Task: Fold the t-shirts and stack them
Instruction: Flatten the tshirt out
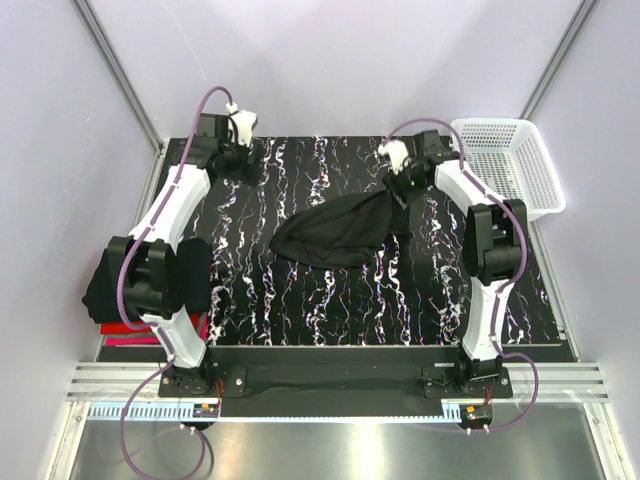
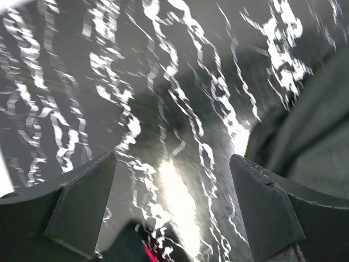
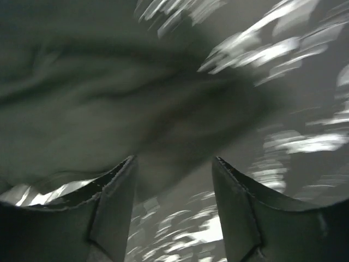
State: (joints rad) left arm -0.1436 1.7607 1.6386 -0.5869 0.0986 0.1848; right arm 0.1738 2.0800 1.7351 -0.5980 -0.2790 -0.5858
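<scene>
Top external view: black table [image 1: 300, 300] veined in white, boxed by pale lilac walls [image 1: 320, 60] and metal posts [image 1: 115, 70]; white mesh basket [image 1: 508, 165] at the far right corner. Black t-shirt [image 1: 335, 238] bunched across the table's middle toward the far edge, its narrow end rising to the right gripper [image 1: 402, 183]. Stack of shirts [image 1: 100, 290] at the near left corner, black on top, red and pink at the bottom, largely hidden behind the left arm [image 1: 165, 270]. Left gripper [image 1: 238, 158] by the far left corner, jaws spread wide over bare table in its wrist view. Right wrist view badly blurred: fingers [image 3: 117, 202] parted, dark cloth spread just beyond them, contact impossible to judge.
</scene>
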